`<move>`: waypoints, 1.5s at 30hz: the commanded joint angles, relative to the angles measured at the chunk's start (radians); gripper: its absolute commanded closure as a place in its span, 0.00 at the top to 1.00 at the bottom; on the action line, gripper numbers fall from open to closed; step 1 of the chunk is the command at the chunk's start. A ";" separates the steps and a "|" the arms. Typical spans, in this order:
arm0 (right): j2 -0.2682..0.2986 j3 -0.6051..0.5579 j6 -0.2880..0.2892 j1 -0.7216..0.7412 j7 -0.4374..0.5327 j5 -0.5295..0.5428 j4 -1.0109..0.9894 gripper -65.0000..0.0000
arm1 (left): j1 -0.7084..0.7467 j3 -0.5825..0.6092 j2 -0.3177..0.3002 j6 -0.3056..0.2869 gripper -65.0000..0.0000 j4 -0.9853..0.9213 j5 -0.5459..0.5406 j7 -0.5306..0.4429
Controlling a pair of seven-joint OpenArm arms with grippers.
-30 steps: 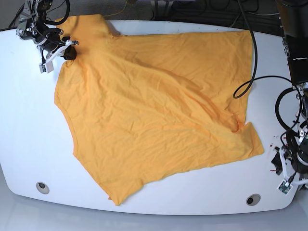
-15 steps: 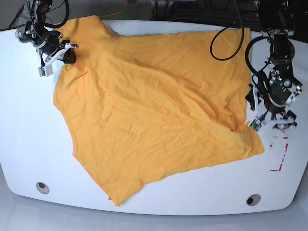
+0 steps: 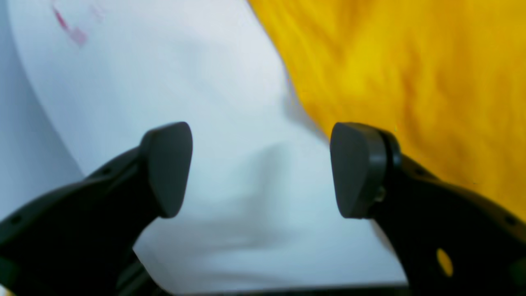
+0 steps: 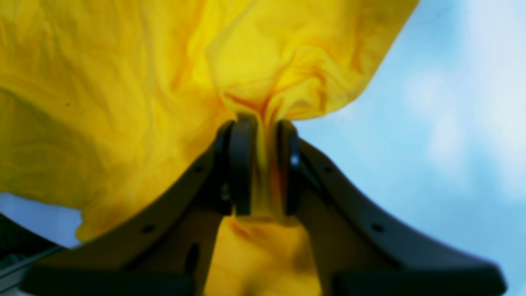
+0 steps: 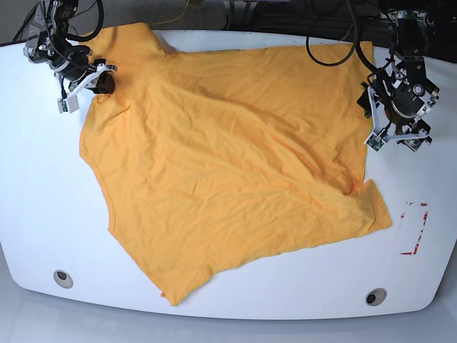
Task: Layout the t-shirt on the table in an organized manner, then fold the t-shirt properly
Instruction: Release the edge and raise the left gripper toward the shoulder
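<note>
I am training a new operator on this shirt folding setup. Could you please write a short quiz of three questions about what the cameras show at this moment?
1. True or false: the left gripper is closed on the t-shirt.
2. What does the right gripper have between its pads?
A. a pinch of orange-yellow fabric
B. a grey grommet
C. nothing
3. Fill in: near the table edge on the left arm's side there is an outline of red ____.

Key:
1. False. Its jaws stand wide apart over bare table, beside the shirt's edge.
2. A.
3. tape.
</note>
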 commanded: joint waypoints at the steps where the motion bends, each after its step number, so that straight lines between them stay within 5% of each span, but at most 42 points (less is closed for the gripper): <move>1: 0.018 0.007 0.002 0.005 0.011 0.015 0.016 0.15 | -0.010 -0.007 -0.011 0.006 0.77 0.020 0.001 -0.012; 12: 0.018 0.007 0.001 0.008 0.011 0.014 0.015 0.22 | -0.016 -0.151 0.037 0.006 0.76 0.023 -0.001 -0.026; 25: 0.024 0.010 0.007 0.008 0.011 0.012 0.015 0.10 | 0.021 -0.339 0.132 0.010 0.76 0.037 0.005 -0.522; 28: 0.024 0.010 0.007 0.008 0.011 0.012 0.015 0.11 | 0.026 -0.337 0.132 0.010 0.75 0.037 0.005 -0.585; 34: 0.025 0.007 0.007 0.008 0.011 0.012 0.015 0.12 | 0.058 -0.342 0.156 0.010 0.57 0.031 0.002 -0.723; 45: 0.025 0.005 0.007 0.008 0.011 0.012 0.015 0.12 | 0.233 -0.392 0.178 0.006 0.56 0.038 -0.002 -0.776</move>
